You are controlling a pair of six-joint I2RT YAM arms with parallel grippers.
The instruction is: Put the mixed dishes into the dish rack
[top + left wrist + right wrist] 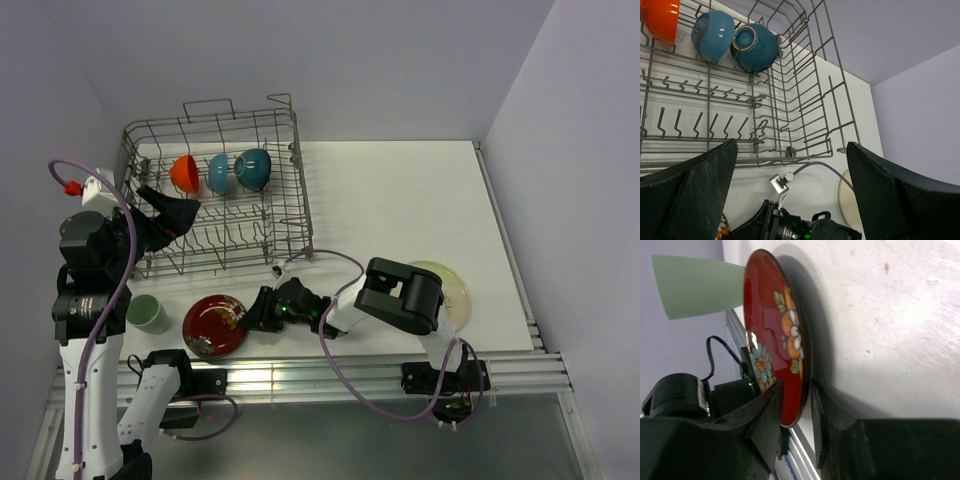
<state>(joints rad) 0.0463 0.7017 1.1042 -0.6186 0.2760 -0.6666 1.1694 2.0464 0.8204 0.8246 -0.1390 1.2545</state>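
My right tool [796, 390] is narrowed to a slim gap. Its fingers [771, 405] stand either side of the right rim of the red floral-patterned bowl [770, 330], one on the painted inside and one on the outer wall, gripping that rim. The bowl's base is on the worktop [400, 200] at the near edge, left of centre. Just beyond it on the left stands the pale green cup [695, 285], upright with its mouth up in the top view.

My left tool [791, 145] is spread wide with nothing between its fingers. In the top view it hangs at the near left part of the dish rack [290, 190], above the tines. Its wrist camera looks across the wires towards the far right corner.

Three bowls sit tipped on their sides in a row along the rack's far side:
- The orange bowl [184, 172] is on the left.
- The small blue bowl [217, 173] is in the middle.
- The teal-outside beige-inside bowl [253, 169] is on the right, touching the blue one.

The large cream plate [450, 285] lies flat on the worktop well to the right, partly hidden under my right arm. A purple cable [330, 260] loops from that arm across the worktop by the rack's near right corner.
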